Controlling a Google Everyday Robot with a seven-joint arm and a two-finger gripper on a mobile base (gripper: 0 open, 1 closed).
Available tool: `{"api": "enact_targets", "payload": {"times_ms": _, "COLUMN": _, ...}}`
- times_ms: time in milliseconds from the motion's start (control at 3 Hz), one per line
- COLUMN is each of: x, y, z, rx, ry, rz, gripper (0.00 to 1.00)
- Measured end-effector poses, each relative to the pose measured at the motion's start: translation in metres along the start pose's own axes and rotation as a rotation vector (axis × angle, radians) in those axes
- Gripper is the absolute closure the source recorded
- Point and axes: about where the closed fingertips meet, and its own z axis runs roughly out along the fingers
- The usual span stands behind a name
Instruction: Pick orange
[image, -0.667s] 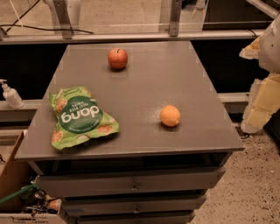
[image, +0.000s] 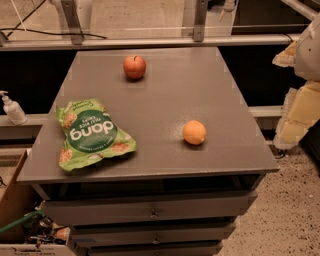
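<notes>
The orange (image: 194, 132) is a small round yellow-orange fruit lying on the grey table top (image: 170, 95), right of centre and towards the front. My gripper (image: 299, 107) shows as pale cream parts at the right edge of the camera view. It is beyond the table's right side, apart from the orange and well higher than it. Nothing is seen in it.
A red apple (image: 134, 67) with a stem sits at the back of the table. A green snack bag (image: 92, 133) lies front left. Drawers (image: 150, 212) are below the top. A soap bottle (image: 12, 108) and a cardboard box (image: 12, 200) are at the left.
</notes>
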Motion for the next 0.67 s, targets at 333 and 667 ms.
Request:
{"api": "enact_targets", "payload": {"times_ms": 333, "x": 0.005, "y": 0.002, "z": 0.028, "rx": -0.058, "ry": -0.039, "rz": 0.070, "gripper": 0.00}}
{"api": "enact_targets", "payload": {"times_ms": 667, "x": 0.001, "y": 0.018, "z": 0.058, "rx": -0.115, "ry": -0.092, "rz": 0.116, "gripper": 0.00}}
